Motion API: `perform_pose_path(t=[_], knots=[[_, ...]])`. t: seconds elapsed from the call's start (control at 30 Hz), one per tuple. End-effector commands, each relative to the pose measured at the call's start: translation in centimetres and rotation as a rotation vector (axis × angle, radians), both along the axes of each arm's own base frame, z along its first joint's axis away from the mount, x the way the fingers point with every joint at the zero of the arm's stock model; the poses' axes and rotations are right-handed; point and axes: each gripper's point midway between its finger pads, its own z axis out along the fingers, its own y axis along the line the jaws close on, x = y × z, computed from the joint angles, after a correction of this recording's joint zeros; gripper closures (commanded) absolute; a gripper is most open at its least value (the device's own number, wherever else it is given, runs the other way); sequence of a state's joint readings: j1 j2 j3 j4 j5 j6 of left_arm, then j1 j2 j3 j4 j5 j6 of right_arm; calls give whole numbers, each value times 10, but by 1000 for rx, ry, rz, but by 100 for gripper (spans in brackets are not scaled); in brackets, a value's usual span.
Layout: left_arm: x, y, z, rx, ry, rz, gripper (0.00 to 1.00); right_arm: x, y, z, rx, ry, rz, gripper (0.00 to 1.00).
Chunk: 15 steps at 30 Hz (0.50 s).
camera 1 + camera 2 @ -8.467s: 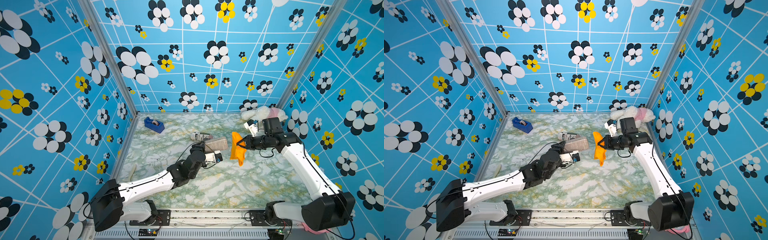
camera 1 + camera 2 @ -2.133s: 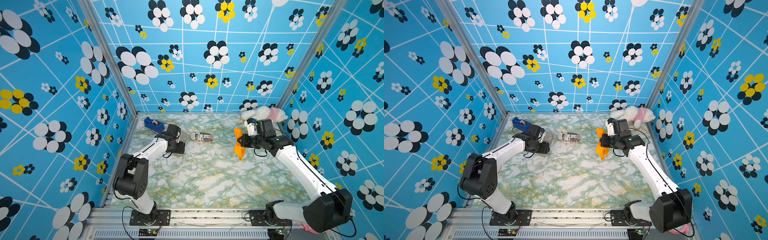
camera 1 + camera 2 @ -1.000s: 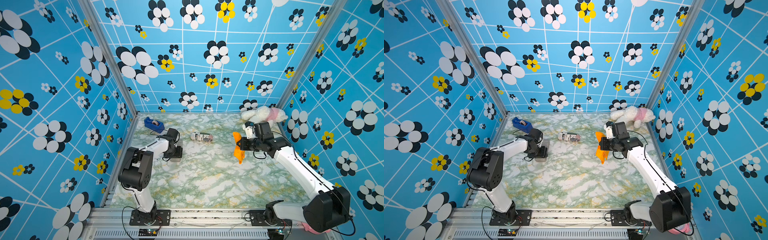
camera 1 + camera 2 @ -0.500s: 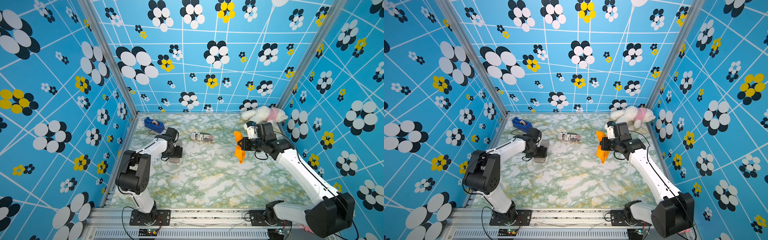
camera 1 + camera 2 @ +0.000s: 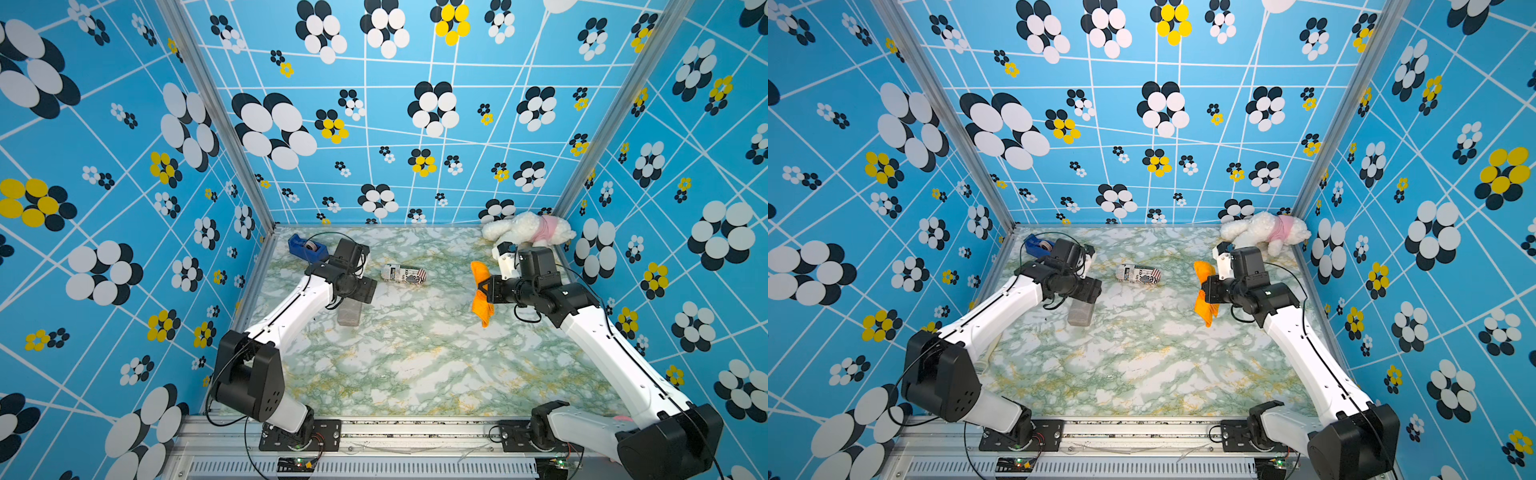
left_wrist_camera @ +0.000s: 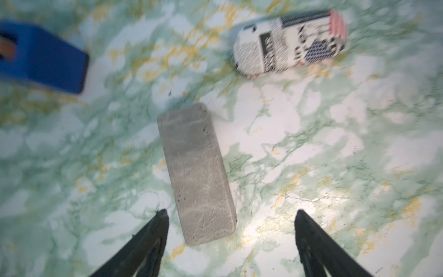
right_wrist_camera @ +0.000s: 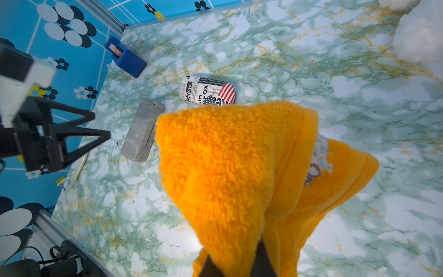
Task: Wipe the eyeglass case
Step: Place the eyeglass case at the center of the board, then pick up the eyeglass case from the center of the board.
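Note:
The grey rectangular eyeglass case (image 5: 348,313) (image 5: 1080,312) lies flat on the marble table at the left. My left gripper (image 5: 358,296) (image 5: 1090,294) hovers well above its far end. In the left wrist view that gripper (image 6: 231,214) is open, with the case (image 6: 196,172) lying free between and ahead of the fingers. The right wrist view also shows it (image 7: 100,127) open, beside the case (image 7: 141,130). My right gripper (image 5: 483,287) (image 5: 1205,291) (image 7: 236,261) is shut on an orange cloth (image 5: 481,305) (image 7: 239,167), which hangs over the right of the table.
A newspaper-print pouch (image 5: 404,274) (image 6: 290,42) lies mid-table at the back. A blue tape dispenser (image 5: 306,247) (image 6: 45,60) sits in the back left corner. A white plush toy (image 5: 524,230) is at the back right, and a white hook (image 7: 72,175) lies by the left wall.
My left gripper has opened and let go of the eyeglass case, which now lies on the table. The right arm has barely shifted with the cloth.

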<state>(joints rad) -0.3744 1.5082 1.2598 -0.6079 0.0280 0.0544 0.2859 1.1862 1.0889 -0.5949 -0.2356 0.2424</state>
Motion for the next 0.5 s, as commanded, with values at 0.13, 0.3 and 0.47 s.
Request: perform_pose_path(t=[0.13, 0.3, 0.47], knots=[[5, -71, 7, 91, -161, -618, 17, 4, 2, 10, -10, -37, 13, 100], [36, -96, -17, 213, -203, -800, 16, 4, 2, -1, -25, -8, 21, 100], [74, -105, -42, 283, -198, -905, 17, 5, 4, -12, -36, 27, 36, 100]])
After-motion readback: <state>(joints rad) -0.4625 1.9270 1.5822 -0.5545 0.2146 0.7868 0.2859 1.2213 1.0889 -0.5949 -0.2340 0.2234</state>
